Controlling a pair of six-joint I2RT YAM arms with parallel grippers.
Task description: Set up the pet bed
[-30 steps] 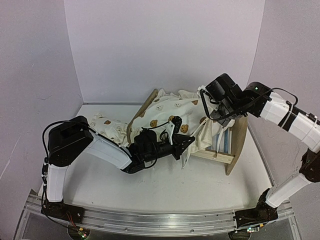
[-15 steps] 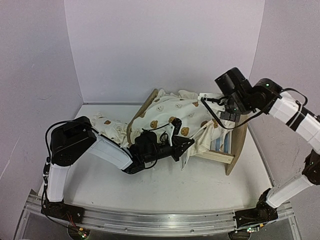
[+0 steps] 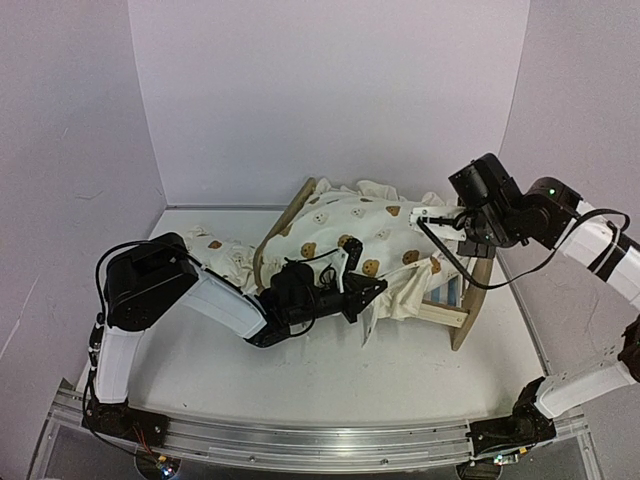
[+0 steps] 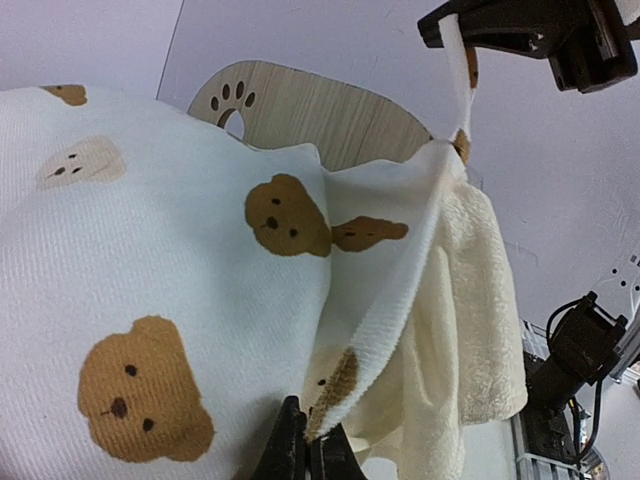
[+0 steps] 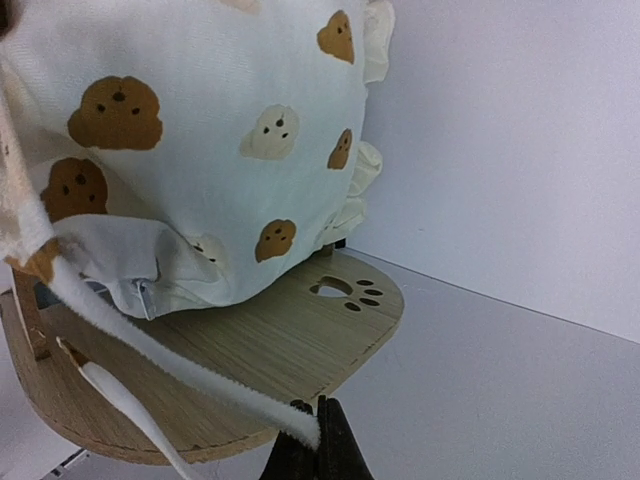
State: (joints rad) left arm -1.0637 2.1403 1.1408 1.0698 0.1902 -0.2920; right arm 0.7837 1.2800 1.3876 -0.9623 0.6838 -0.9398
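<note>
The pet bed [image 3: 474, 285] stands at the middle right of the table, a light-wood frame with a strip of its striped base [image 3: 449, 291] showing. A cream bear-print cushion [image 3: 350, 228] is draped over it. My left gripper [image 3: 377, 289] is shut on the cushion's near edge [image 4: 345, 385], fingertips pinched at the hem [image 4: 308, 442]. My right gripper [image 3: 424, 217] is shut on a white tie [image 5: 170, 362] of the cushion, held taut above the bed's right end. A wooden end board with a paw-print cutout [image 5: 300, 330] lies under the cushion [image 5: 200, 120]; such a board [image 4: 320, 112] also shows behind the cushion in the left wrist view.
A small bear-print pillow [image 3: 214, 256] lies on the table left of the bed, behind my left arm. Walls close in at the back and on both sides. A second loose tie [image 5: 120, 400] hangs below the held one.
My right gripper has moved right and slightly down, drawing the tie and the cushion's corner further over the bed's right end. The left gripper has stayed put on the hem.
</note>
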